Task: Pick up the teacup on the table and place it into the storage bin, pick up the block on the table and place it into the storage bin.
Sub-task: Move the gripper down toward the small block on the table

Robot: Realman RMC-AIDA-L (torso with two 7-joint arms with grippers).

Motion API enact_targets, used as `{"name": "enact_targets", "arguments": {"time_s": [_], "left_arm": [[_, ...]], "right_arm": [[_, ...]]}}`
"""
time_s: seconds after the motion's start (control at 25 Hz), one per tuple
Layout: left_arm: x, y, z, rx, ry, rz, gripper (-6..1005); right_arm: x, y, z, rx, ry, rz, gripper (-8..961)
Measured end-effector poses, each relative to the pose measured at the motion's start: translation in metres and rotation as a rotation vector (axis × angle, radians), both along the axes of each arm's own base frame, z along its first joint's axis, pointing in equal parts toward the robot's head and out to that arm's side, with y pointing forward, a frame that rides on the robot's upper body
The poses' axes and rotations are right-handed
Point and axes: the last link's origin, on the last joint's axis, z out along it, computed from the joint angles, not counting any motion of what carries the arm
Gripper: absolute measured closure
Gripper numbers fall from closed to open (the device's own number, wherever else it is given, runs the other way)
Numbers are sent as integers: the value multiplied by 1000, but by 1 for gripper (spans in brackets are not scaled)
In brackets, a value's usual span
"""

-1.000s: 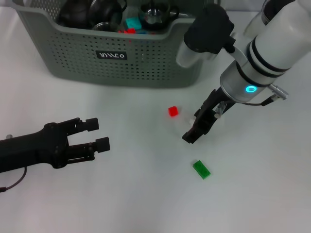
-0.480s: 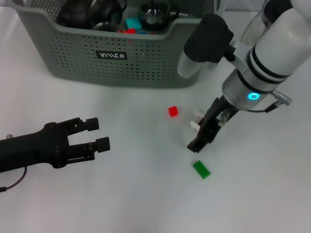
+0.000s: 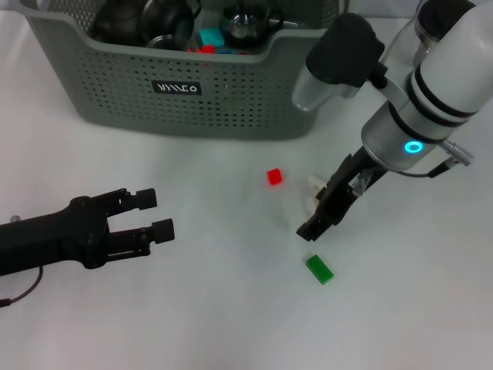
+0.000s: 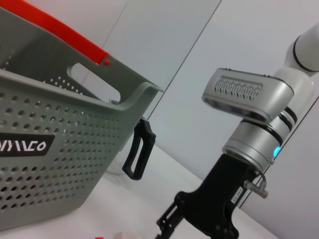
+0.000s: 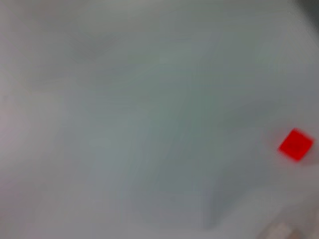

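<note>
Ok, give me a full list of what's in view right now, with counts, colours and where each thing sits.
storage bin: one, grey-green, perforated, far side of the table, left of centre.
bin contents: dark glassware, a teal piece and red bits; exact count cannot be told.
red block: one, on the table in front of the bin.
green block: one, on the table, nearest the robot, just below the right gripper's tips.
white pieces: small, beside the right gripper; count unclear.
table: one, white.
left gripper: black, open, held above the table at the left.
right gripper: black, on the white arm, tips down between the red and green blocks.
</note>
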Motion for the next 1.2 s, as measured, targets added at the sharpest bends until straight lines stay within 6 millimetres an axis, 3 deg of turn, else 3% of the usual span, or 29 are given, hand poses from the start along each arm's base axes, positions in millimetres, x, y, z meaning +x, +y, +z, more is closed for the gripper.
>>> {"name": "enact_targets", "arguments": {"time_s": [0.72, 1.2], "left_arm": [[-1, 0, 0, 2, 3, 4, 181], [0, 0, -1, 2, 1, 5, 181]], "right_arm": [[-5, 5, -16, 11, 26, 168, 193], [1, -1, -16, -34, 5, 142, 212]]}}
